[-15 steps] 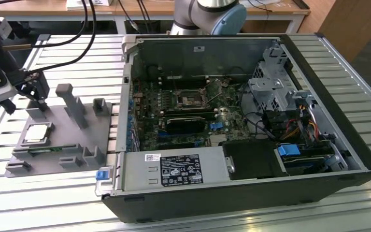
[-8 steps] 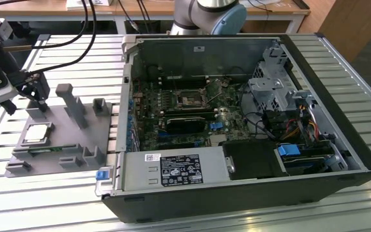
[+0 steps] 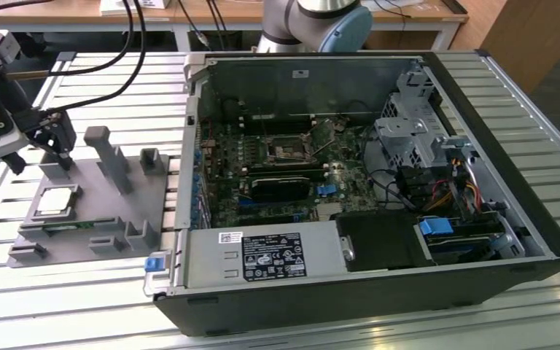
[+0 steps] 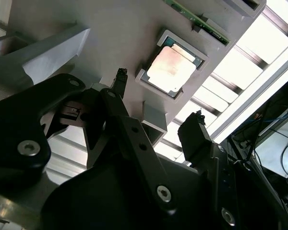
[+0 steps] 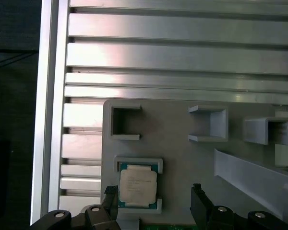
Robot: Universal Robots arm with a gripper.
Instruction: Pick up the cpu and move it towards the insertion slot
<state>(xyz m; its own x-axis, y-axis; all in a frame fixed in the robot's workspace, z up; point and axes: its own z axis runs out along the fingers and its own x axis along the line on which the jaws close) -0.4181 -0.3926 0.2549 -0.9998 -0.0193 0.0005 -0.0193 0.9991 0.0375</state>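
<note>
Jaws wide, the gripper [image 4: 158, 96] hangs over the cpu [image 4: 175, 69], probably a light, stiff, fragile chip best pinched by opposite edges.

Grey plastic fixture [image 3: 93, 200] with upright posts on slatted aluminium table [image 3: 66, 292], exterior view's left. Green memory stick [image 3: 66, 227] along fixture's near edge. Open black computer case [image 3: 513, 240] just beside fixture, to right. Inside: motherboard [image 3: 256, 152], power supply [image 3: 260, 257] near side, drive cage [image 3: 407, 135] and cables [image 3: 397, 189] right.
</note>
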